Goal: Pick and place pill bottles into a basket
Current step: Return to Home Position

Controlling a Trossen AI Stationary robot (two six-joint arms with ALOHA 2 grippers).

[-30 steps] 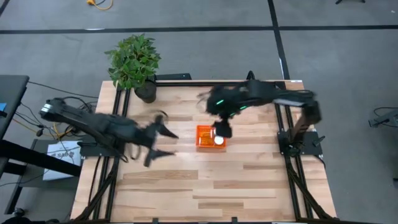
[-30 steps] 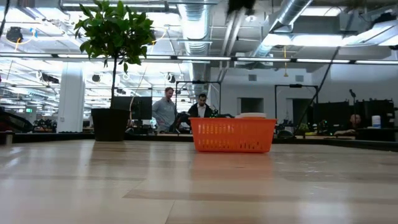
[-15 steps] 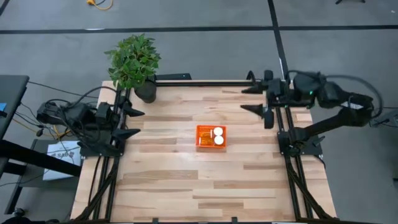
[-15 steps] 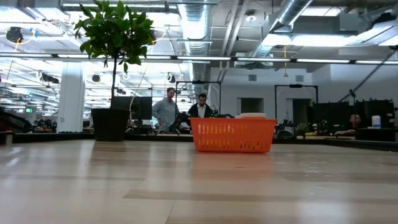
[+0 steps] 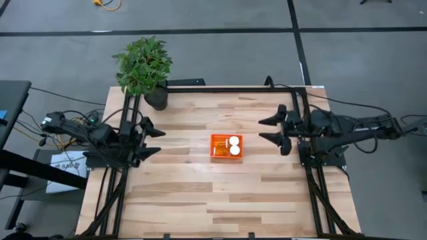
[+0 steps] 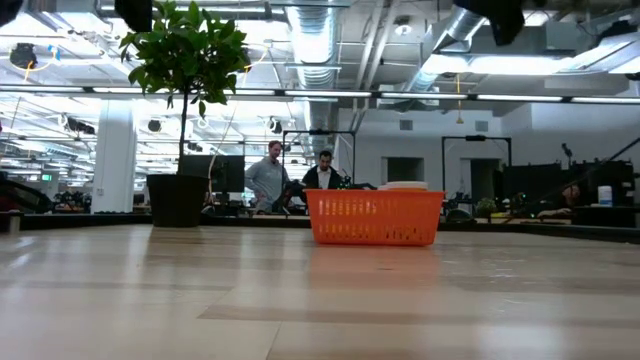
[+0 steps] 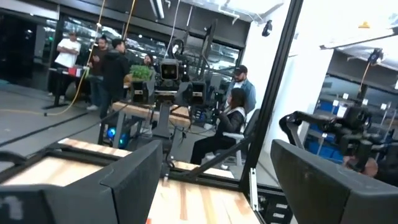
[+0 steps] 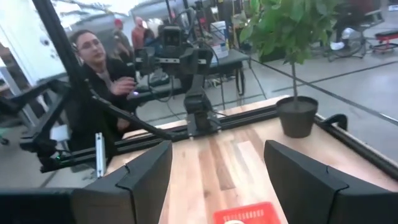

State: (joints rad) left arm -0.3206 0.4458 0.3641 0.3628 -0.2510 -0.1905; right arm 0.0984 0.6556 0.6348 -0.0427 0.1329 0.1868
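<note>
Across the pale wooden worktop, the left gripper and right gripper, both spread wide and empty at opposite edges, face the orange basket midway between them, where two pill bottles stand upright, white caps up, at its right end.

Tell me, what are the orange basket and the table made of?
The basket looks like plastic: bright even orange, with thin walls full of small holes. The table looks like wood: pale planks with grain and a smooth, slightly shiny finish.
</note>
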